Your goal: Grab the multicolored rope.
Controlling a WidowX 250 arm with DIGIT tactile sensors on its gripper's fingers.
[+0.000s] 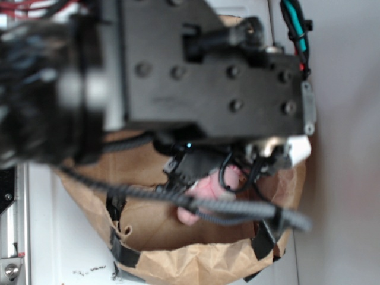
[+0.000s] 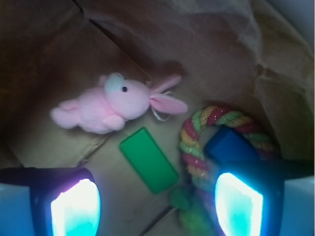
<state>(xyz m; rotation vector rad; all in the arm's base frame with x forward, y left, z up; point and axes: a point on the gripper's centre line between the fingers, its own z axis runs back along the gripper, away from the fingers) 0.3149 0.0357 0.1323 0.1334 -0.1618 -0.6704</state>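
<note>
The multicolored rope (image 2: pixel 197 147) is a twisted ring of red-pink, yellow and green strands lying on the brown paper floor at the right of the wrist view. My gripper (image 2: pixel 157 204) hangs above the floor, open, with nothing between its glowing pads (image 2: pixel 76 209). The right finger covers the lower right part of the ring. In the exterior view the arm fills the frame and hides the rope; the gripper (image 1: pixel 237 172) reaches down into the paper bag (image 1: pixel 178 261).
A pink plush bunny (image 2: pixel 110 103) lies at upper left, also glimpsed under the arm as a pink plush bunny (image 1: pixel 205 193). A flat green block (image 2: pixel 147 160) lies between bunny and rope. A fuzzy green toy (image 2: pixel 189 209) sits below the ring. Crumpled bag walls (image 2: pixel 275 64) rise on every side.
</note>
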